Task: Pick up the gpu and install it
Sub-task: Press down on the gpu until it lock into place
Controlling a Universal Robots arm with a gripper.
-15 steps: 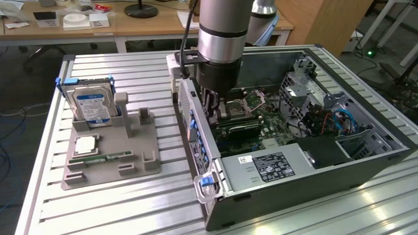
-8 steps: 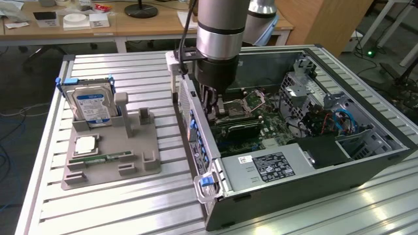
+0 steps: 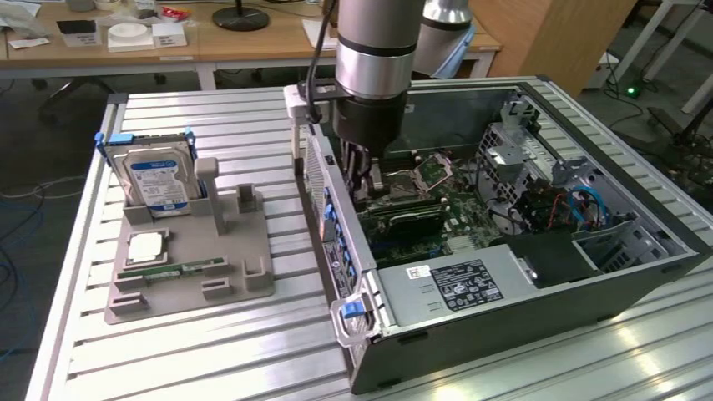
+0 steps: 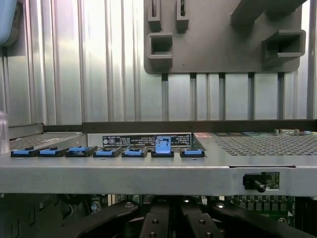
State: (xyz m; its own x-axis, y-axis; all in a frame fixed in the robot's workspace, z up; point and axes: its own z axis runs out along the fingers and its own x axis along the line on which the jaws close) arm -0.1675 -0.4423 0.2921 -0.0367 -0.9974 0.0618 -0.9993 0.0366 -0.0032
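Exterior view: the arm reaches down into the open case (image 3: 624,251), its gripper (image 3: 360,177) low over the motherboard (image 3: 446,205), close to the case wall on the exterior view's left. The fingers are pressed together, and no card can be made out between them. A thin black card, apparently the gpu (image 3: 402,220), sits on the board just beside the fingertips; contact cannot be judged. On the table (image 3: 223,359), a grey tray (image 3: 250,288) holds a hard drive (image 3: 156,180) upright and a memory stick (image 3: 173,269). Wrist view: the dark fingers (image 4: 153,223) converge behind the case's grey edge, which bears a row of blue clips (image 4: 106,152); the tray lies beyond.
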